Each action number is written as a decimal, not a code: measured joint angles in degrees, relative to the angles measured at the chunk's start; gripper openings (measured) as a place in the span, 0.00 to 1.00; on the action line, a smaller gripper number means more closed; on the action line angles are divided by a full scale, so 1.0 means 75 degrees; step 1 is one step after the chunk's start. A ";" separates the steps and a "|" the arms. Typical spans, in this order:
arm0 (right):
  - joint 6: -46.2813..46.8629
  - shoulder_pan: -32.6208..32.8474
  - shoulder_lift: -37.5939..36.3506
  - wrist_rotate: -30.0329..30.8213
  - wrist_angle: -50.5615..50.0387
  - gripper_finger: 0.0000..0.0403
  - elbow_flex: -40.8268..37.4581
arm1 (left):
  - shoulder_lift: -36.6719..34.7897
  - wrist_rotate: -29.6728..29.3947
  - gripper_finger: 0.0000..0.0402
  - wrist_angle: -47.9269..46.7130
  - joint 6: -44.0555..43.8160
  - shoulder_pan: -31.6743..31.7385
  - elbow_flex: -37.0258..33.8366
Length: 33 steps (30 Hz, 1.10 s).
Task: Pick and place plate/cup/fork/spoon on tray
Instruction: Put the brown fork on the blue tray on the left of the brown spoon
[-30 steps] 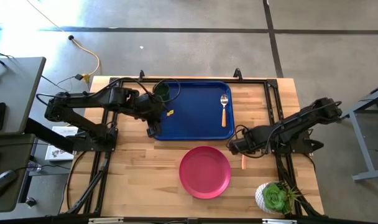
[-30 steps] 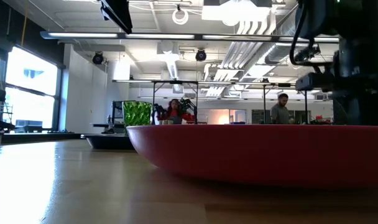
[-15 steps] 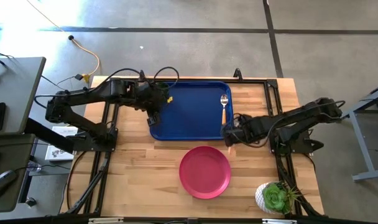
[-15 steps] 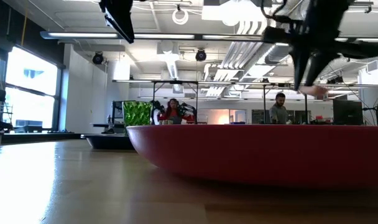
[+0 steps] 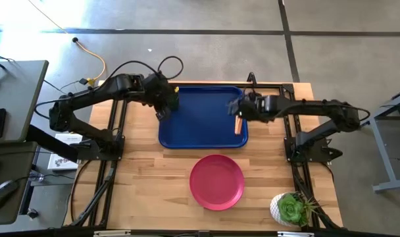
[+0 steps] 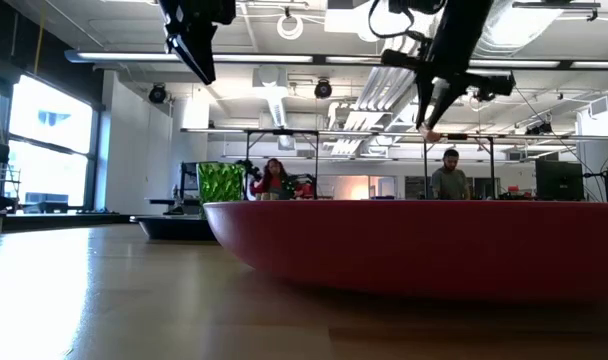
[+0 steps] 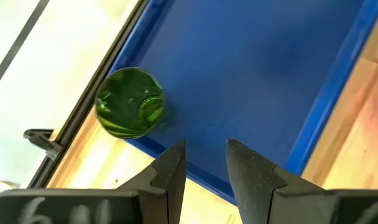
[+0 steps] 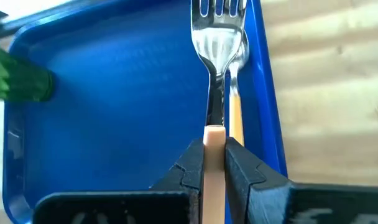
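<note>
The dark blue tray [image 5: 200, 128] lies at the table's far middle. The green cup [image 7: 130, 111] stands in its far left corner. The spoon [image 8: 237, 115] lies along its right rim. The pink-red plate [image 5: 217, 182] rests on the table in front of the tray. My right gripper [image 5: 238, 110] hangs over the tray's right part, shut on the fork [image 8: 217, 43], right above the spoon. My left gripper [image 7: 204, 165] is open and empty above the tray's far left corner [image 5: 167, 99], next to the cup. My right gripper pinches the fork's orange handle [image 8: 214, 138] between its two fingers. The fork runs on forward from the fingers, its tines [image 8: 218, 9] farthest away. The fork is lifted clear of the tray, above the spoon. In the low view the handle's end [image 6: 427, 131] shows below the fingers.
A green succulent in a white pot [image 5: 291, 209] stands at the table's near right corner. People show in the room behind the table [image 6: 450, 178]. Bare wood lies left of the plate [image 5: 147, 184].
My right gripper has taken the fork from the table right of the plate, lifted it and carried it toward the far edge, over the tray's right part above the spoon. My left gripper has gone along the tray's left rim toward the far edge.
</note>
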 joint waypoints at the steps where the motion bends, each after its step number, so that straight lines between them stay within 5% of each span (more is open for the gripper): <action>1: -0.0244 -0.0228 0.0001 -0.0055 0.0124 0.04 0.0000 | 0.0000 0.0000 0.26 0.0007 -0.0002 0.0080 0.0000; 13: -0.2543 -0.2125 0.1183 -0.1569 0.1870 0.04 0.0003 | 0.0000 0.0002 0.26 0.0032 -0.0003 0.0734 0.0000; 33: -0.2944 -0.2289 0.3207 -0.3097 0.2386 0.04 0.0003 | -0.0003 0.0003 0.26 0.0031 -0.0003 0.0978 0.0000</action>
